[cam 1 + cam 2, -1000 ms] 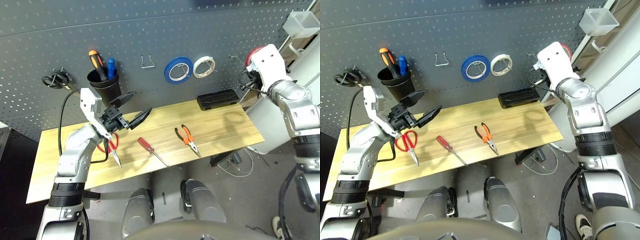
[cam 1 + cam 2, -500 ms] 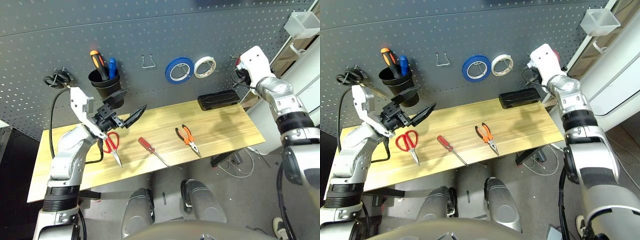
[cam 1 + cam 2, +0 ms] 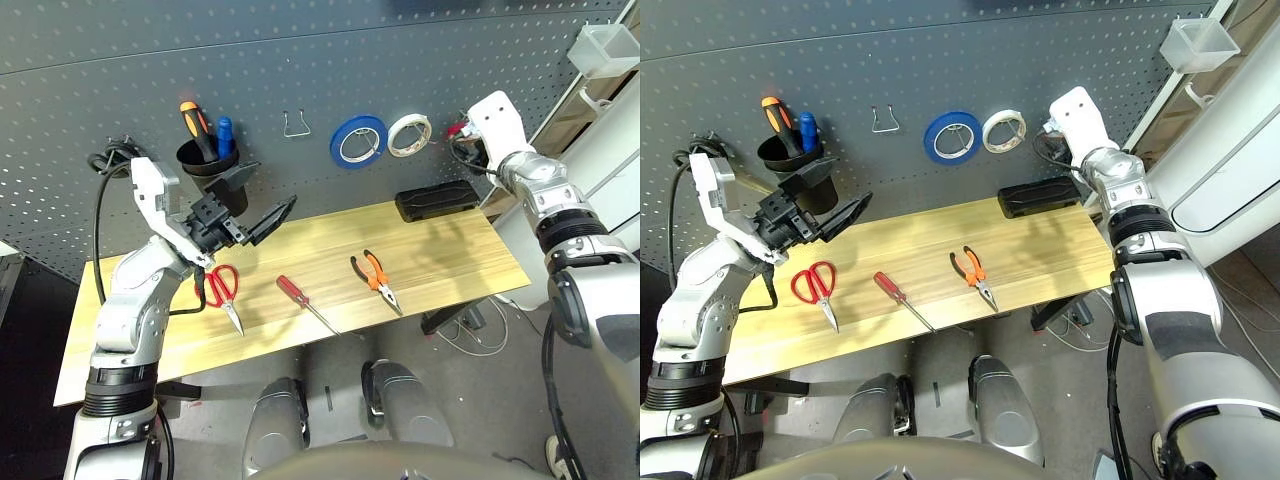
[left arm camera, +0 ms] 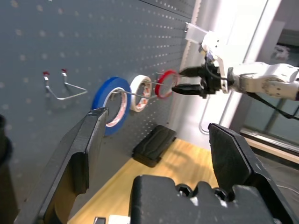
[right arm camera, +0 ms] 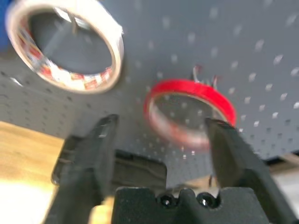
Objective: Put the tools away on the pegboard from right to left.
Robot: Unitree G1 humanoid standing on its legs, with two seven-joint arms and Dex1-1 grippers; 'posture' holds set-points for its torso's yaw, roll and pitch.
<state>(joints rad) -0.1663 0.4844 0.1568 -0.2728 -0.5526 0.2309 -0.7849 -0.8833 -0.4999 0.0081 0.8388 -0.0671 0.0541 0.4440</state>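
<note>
Red tape ring (image 5: 189,112) apparently hung on pegboard (image 3: 300,60) hook at upper right, right end effector (image 4: 187,81) released; left end effector (image 3: 262,197) spread, empty; next, pliers (image 3: 375,280) mid-tabletop.

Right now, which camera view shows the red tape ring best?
The right wrist view: the red tape ring hangs on a pegboard hook, large between the open right gripper jaws. The left wrist view shows it small and at a slant; the eye views barely show it behind the right hand.
</note>
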